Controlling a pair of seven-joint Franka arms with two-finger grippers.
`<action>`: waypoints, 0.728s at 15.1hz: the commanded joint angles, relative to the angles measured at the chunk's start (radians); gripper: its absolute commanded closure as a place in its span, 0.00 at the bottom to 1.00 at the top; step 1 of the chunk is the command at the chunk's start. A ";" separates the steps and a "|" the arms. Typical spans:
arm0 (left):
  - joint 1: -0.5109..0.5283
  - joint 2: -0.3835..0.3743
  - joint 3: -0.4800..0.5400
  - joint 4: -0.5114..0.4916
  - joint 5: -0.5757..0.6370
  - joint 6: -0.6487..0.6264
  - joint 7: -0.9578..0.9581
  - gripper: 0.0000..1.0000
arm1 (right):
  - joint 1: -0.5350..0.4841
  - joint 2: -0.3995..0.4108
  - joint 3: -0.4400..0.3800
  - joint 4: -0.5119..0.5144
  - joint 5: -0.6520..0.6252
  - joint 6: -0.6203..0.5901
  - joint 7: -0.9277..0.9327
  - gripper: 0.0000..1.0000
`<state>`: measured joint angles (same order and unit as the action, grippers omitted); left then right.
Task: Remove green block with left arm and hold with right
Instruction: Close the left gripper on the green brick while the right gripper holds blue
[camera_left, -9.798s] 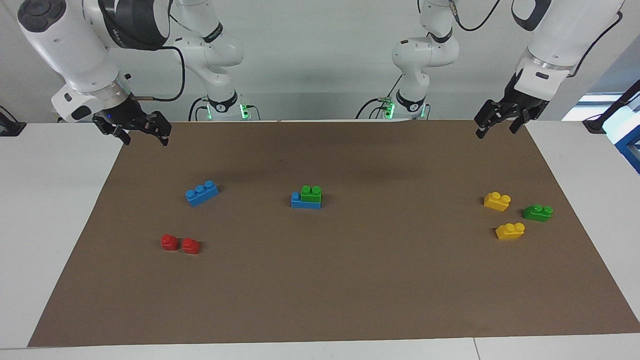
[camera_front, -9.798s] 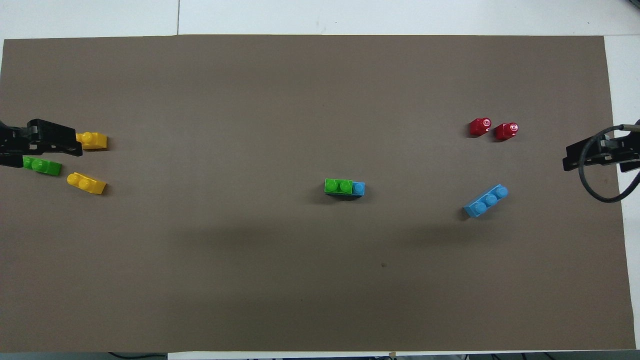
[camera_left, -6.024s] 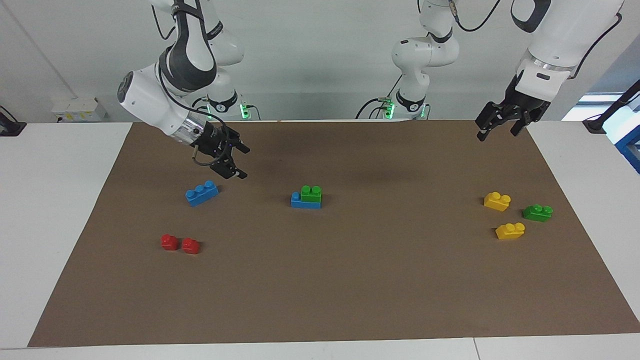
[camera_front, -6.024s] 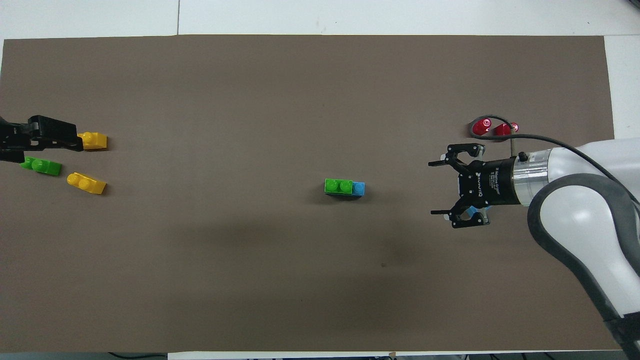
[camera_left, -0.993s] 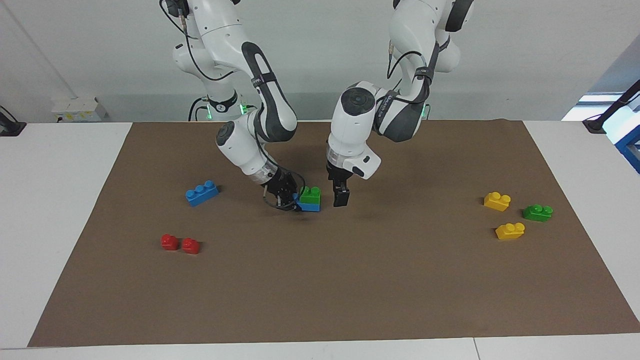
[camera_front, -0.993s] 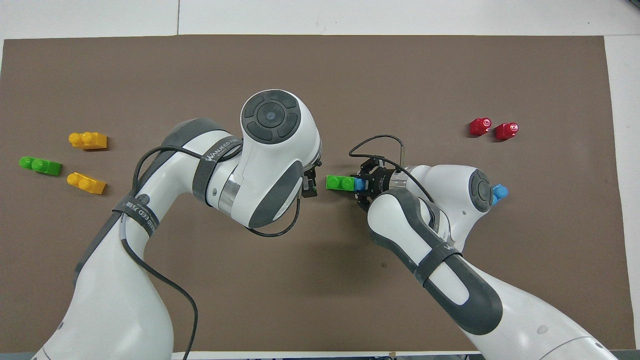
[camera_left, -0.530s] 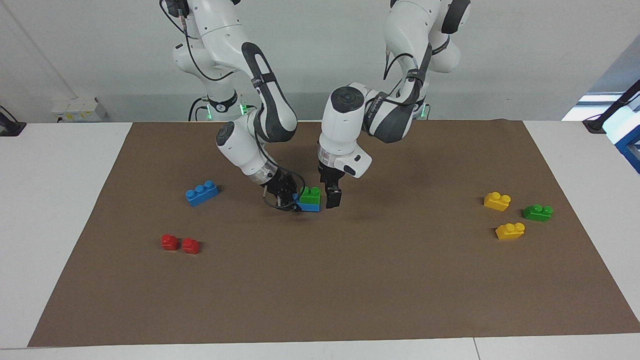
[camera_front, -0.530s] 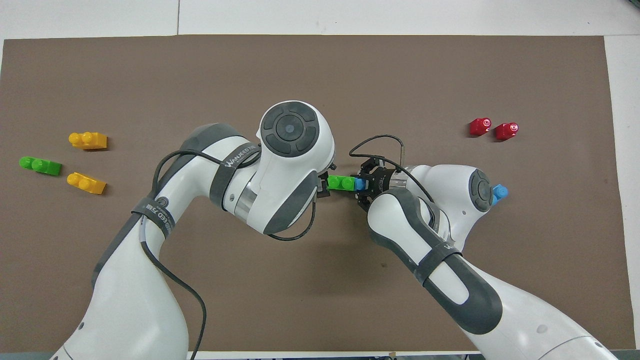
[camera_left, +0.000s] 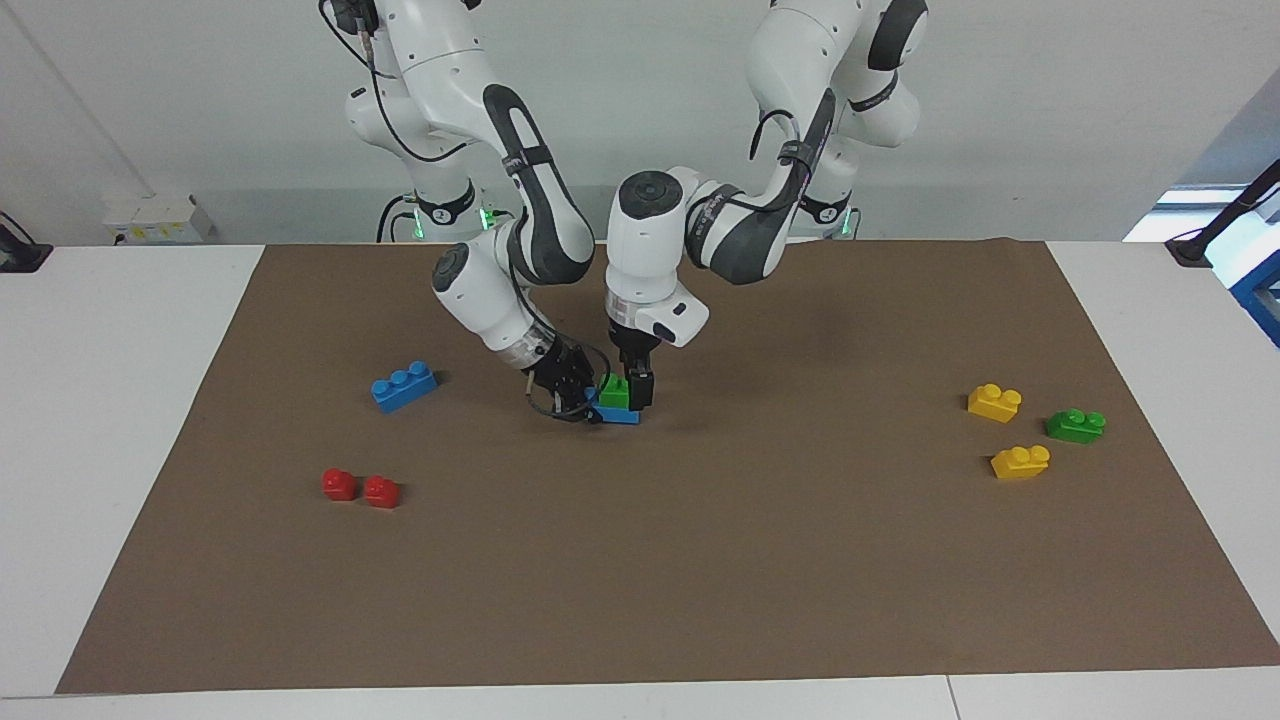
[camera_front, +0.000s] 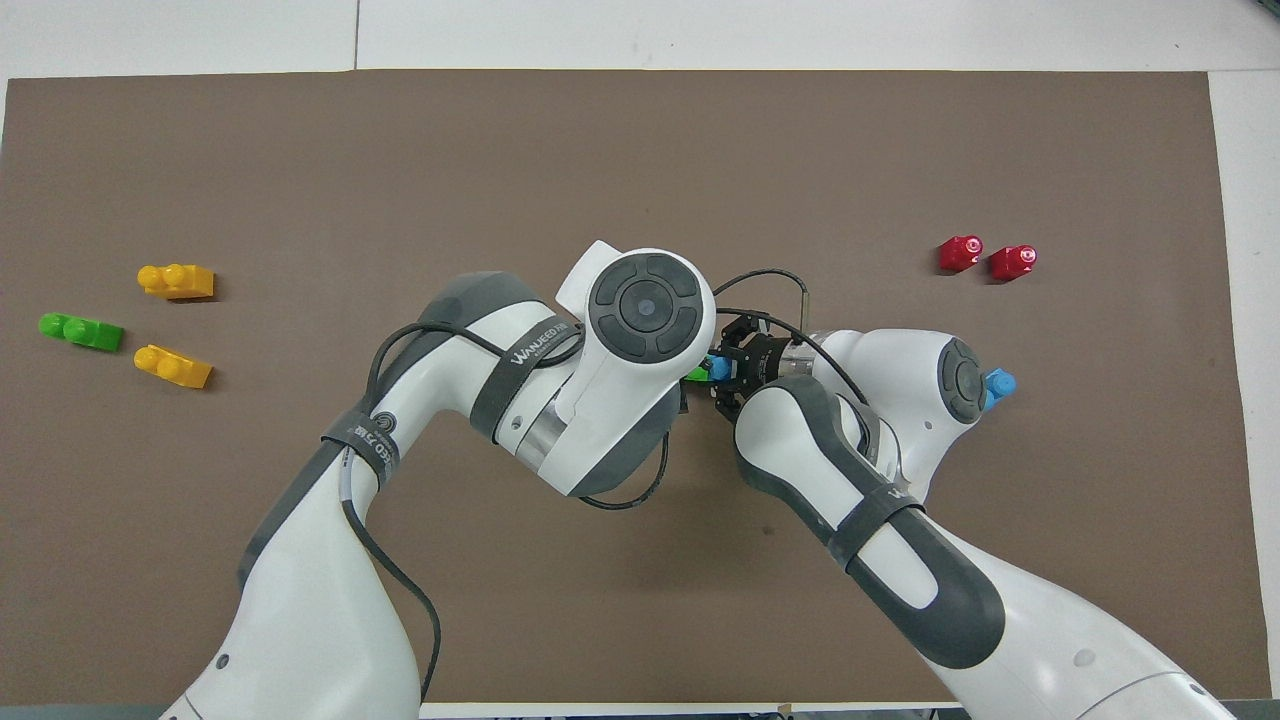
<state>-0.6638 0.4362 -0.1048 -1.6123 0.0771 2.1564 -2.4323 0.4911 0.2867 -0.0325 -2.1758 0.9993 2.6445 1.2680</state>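
Observation:
The green block (camera_left: 610, 392) sits on one end of a blue brick (camera_left: 620, 415) at the middle of the brown mat. My left gripper (camera_left: 635, 385) hangs straight down at the green block, open, and one finger covers the block's end toward the left arm; contact cannot be told. My right gripper (camera_left: 580, 398) lies low on the mat, shut on the blue brick's bare end. In the overhead view the left arm's wrist hides most of the green block (camera_front: 697, 374); the blue brick's stud (camera_front: 718, 368) shows at the right gripper (camera_front: 728, 370).
A loose blue brick (camera_left: 403, 385) and two red blocks (camera_left: 340, 485) lie toward the right arm's end. Two yellow bricks (camera_left: 994, 401) and a darker green brick (camera_left: 1075, 425) lie toward the left arm's end. The brown mat (camera_left: 640, 580) covers the table.
The left arm has swung toward the right arm's end, bringing its gripper from its own end of the mat to the green block. The right gripper has come down onto the blue brick.

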 joint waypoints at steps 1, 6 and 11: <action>-0.022 0.015 0.014 -0.020 0.043 0.046 -0.054 0.00 | -0.009 0.011 0.006 0.013 0.024 0.012 -0.021 1.00; -0.026 0.015 0.014 -0.067 0.056 0.092 -0.054 0.00 | -0.008 0.011 0.006 0.013 0.024 0.014 -0.022 1.00; -0.026 0.015 0.016 -0.066 0.058 0.092 -0.053 0.19 | -0.008 0.011 0.006 0.011 0.024 0.014 -0.022 1.00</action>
<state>-0.6745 0.4588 -0.1043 -1.6663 0.1106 2.2275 -2.4605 0.4911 0.2868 -0.0327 -2.1752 0.9993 2.6445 1.2680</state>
